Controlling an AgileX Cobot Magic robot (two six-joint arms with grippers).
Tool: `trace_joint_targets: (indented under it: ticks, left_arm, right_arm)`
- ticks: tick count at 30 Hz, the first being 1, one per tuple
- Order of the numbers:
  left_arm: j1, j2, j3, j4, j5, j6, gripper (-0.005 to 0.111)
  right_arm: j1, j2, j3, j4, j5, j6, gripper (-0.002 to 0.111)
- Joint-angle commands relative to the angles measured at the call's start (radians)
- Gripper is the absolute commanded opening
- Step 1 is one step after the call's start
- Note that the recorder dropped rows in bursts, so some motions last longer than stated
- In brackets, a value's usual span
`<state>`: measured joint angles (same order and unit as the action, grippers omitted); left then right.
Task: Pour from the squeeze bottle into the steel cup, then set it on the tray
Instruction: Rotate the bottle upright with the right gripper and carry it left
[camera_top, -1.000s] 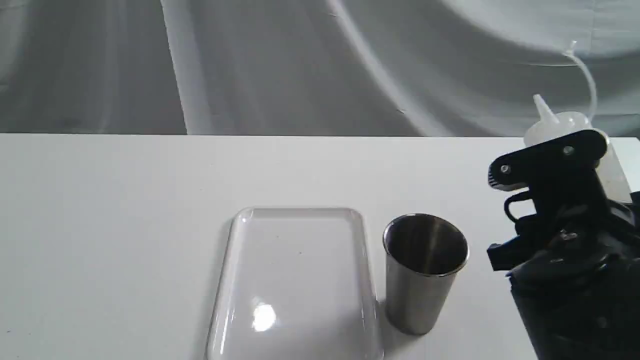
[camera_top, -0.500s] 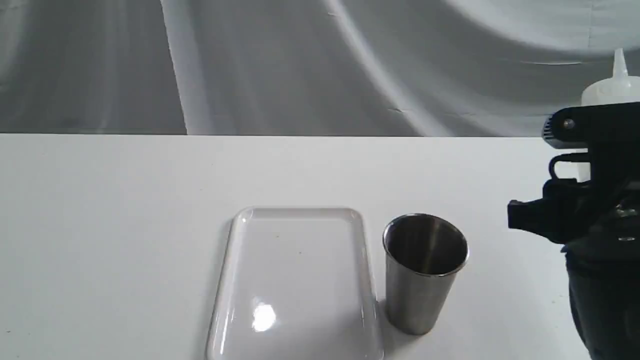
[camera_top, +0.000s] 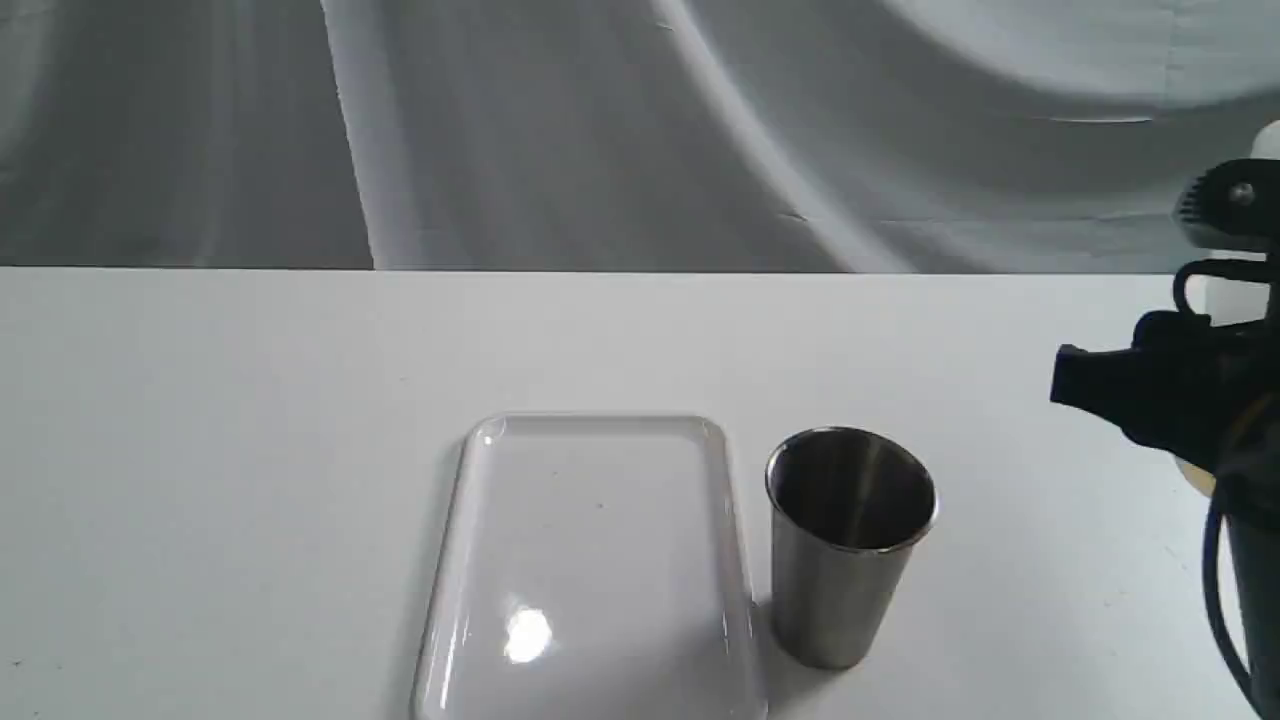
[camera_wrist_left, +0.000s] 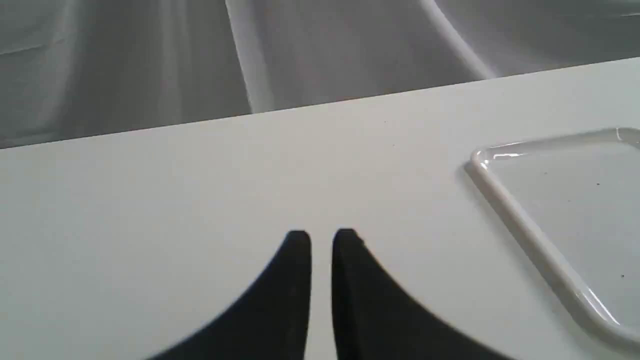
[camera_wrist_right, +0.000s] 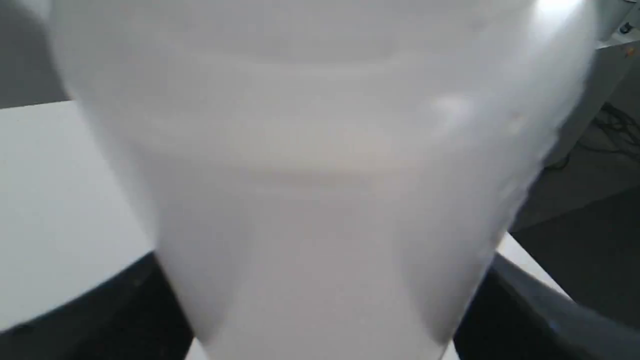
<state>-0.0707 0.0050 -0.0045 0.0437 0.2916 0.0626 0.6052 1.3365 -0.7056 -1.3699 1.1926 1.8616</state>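
The white table (camera_top: 300, 400) carries the steel cup (camera_top: 850, 545) just right of the tray (camera_top: 590, 425). My right gripper (camera_wrist_right: 320, 310) is closed around the squeeze bottle (camera_wrist_right: 320, 175), lifted well right of the cup, so I must bring it leftward. My left gripper (camera_wrist_left: 321, 240), almost closed, holds nothing.

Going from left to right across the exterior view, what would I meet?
tray → steel cup → right gripper, clamped on the bottle
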Motion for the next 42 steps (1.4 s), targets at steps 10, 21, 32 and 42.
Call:
trace_joint_targets:
  ticks: [10,21,32,42]
  left_arm:
    - [-0.003,-0.005,0.004,0.001,-0.007,-0.002,0.008]
    - [-0.003,-0.005,0.004,0.001,-0.007,-0.002,0.008]
    - [-0.003,-0.005,0.004,0.001,-0.007,-0.002,0.008]
    - [-0.003,-0.005,0.004,0.001,-0.007,-0.002,0.008]
  right_arm:
    - [0.003,-0.017,-0.007,-0.031,0.028,0.025,0.054]
    - [0.003,-0.017,-0.007,-0.031,0.028,0.028,0.054]
    - [0.003,-0.017,-0.007,-0.063,0.028,0.03,0.054]
    - [0.003,-0.017,-0.164,-0.085,-0.069,-0.155,0.054]
